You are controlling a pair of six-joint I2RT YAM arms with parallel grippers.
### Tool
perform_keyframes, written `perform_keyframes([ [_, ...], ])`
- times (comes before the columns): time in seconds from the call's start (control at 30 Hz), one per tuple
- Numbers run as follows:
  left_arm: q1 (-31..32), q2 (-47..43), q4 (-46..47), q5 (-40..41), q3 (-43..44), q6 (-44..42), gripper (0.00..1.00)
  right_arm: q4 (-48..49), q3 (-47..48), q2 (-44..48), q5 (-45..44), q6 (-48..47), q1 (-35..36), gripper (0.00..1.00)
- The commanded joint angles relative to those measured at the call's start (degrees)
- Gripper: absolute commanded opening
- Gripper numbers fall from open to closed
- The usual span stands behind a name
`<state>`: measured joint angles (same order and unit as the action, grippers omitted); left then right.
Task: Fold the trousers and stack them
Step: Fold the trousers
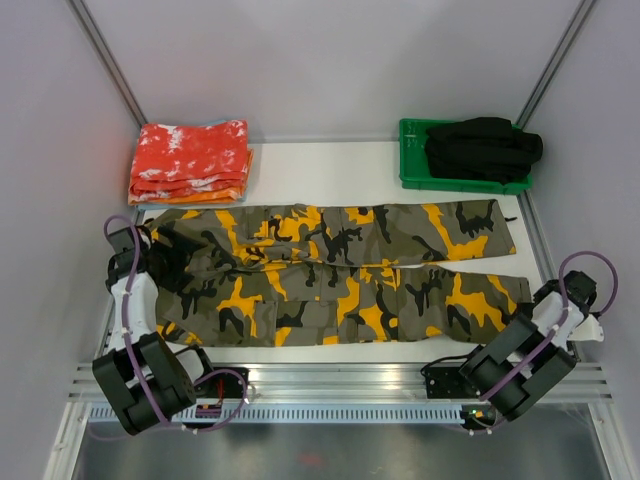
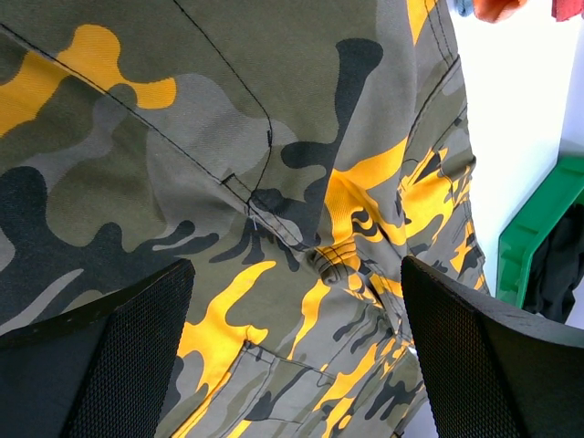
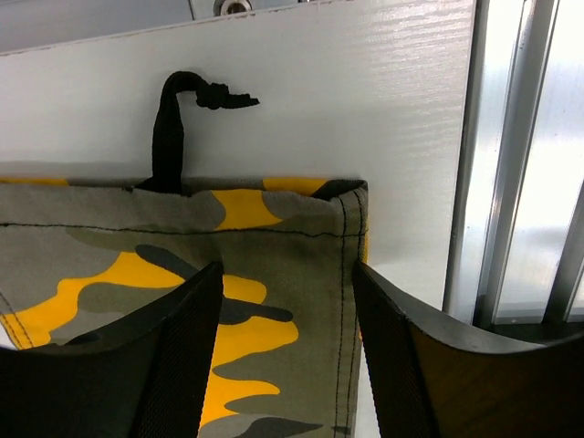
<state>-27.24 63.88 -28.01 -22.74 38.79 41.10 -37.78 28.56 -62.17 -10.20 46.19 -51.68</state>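
trousers [image 1: 340, 275] flat across counter [image 1: 330, 165], waist end partly hidden under left gripper [image 2: 297, 265] | left gripper spread wide over crotch seam, grabbing nothing | right gripper [image 3: 287, 269] released too, straddling hem corner, contact hard to tell

Trousers [image 1: 340, 275] waist partly under left hand [image 2: 297, 265]

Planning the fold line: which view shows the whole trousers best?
Top external: the trousers lie flat, both legs in full view. Left wrist shows only a seamed patch between its open fingers; right wrist only one cuff corner with a black drawstring.
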Motion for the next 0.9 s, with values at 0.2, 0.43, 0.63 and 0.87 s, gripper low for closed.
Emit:
perform_keyframes([
  [0.2, -0.5, -2.7, -0.5, 1.2, 1.0, -0.4, 1.0, 7.6, 5.3, -12.3, -6.2, -0.1, -0.2, 0.67],
  [0.43, -0.4, -3.1, -1.3, 1.3, 1.6, -0.1, 1.0, 10.7, 6.9, -13.7, -8.6, -1.4, -0.6, 0.68],
  [0.63, -0.4, -3.5, -1.8, 1.4, 1.9, -0.4, 1.0, 14.6, 7.5, -14.7, -7.6, -2.7, -1.1, 0.68],
  [0.87, -0.5, -3.7, -1.9, 1.1, 2.9, -0.1, 1.0, 11.2, 8.7, -9.7, -5.0, -4.1, -1.1, 0.71],
])
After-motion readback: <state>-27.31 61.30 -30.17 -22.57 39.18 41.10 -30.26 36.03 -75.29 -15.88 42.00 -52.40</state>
